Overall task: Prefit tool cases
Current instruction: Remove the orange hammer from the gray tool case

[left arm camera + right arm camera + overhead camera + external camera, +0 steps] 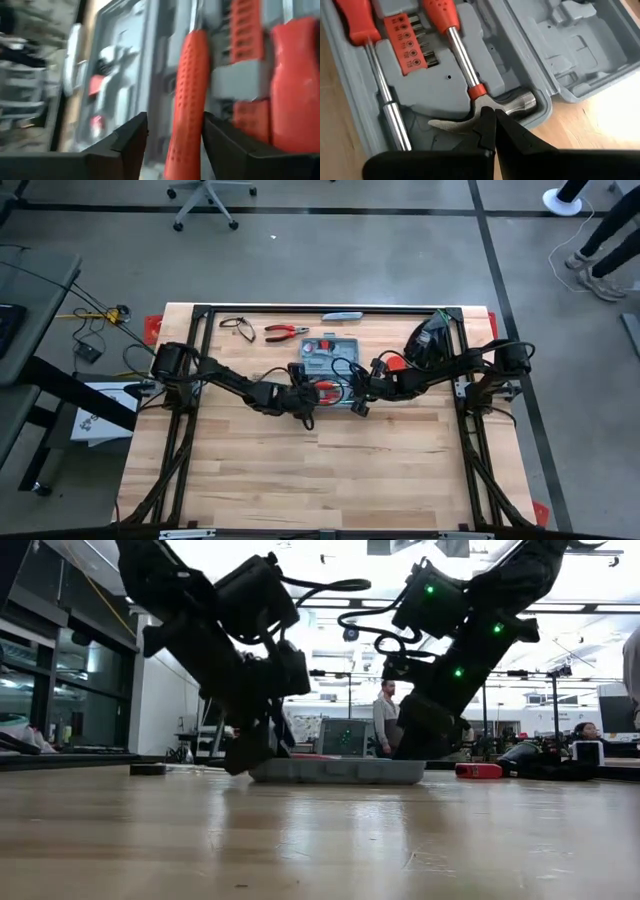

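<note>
Closest to you, bare table [300, 470] is lying in front of both arms, and just beyond it the tool case [330, 360] is sitting open and flat near the far middle of the table, both arms meeting over its near edge. Your left tool [172, 135] is standing released, its two dark fingers [125, 142] spread on either side of a red dimpled handle [187, 95] without pressing on it, so the hammer [470, 75] is resting in its moulded slot. Your right tool [492, 132] is clenched on nothing, its tip hovering at or against the hammer's steel head [485, 107]; you cannot tell whether it is touching. Beside the hammer, a screwdriver [375, 75] and a red bit holder [405, 42] are sitting in their slots. Watch the withdrawal: if the left fingers lift off at an angle they could be catching the handle and dragging it out of its slot, and a nudge from the clenched right tip could be shifting the whole light case. Farther back, pliers [285, 332], safety glasses [237, 327] and a knife-like tool [345, 315] are lying loose. Beyond the table a person [384, 720] is standing in the room. Both arms are covering the case's near edge from above, and the left wrist view is too smeared to read the slots.
</note>
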### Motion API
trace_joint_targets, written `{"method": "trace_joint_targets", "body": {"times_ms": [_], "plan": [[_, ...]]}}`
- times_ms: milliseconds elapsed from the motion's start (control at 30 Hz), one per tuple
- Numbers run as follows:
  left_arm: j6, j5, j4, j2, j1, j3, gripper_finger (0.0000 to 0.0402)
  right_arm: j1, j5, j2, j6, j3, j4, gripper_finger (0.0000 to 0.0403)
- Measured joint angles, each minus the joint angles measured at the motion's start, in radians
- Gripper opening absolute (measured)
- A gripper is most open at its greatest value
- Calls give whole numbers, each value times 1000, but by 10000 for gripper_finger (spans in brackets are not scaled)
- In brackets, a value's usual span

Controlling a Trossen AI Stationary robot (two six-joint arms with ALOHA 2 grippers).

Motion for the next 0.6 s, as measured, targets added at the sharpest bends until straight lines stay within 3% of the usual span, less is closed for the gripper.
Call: {"method": "trace_joint_targets", "body": {"times_ms": [200, 433, 600], "plan": [[18, 31, -18, 9, 23, 0, 189, 0, 7, 0, -4, 0, -4, 0], [1, 217, -28, 7, 106, 1, 186, 0, 14, 0, -4, -2, -1, 0], [-9, 264, -9, 10, 163, 0, 186, 0, 11, 0, -7, -2, 8, 0]]}}
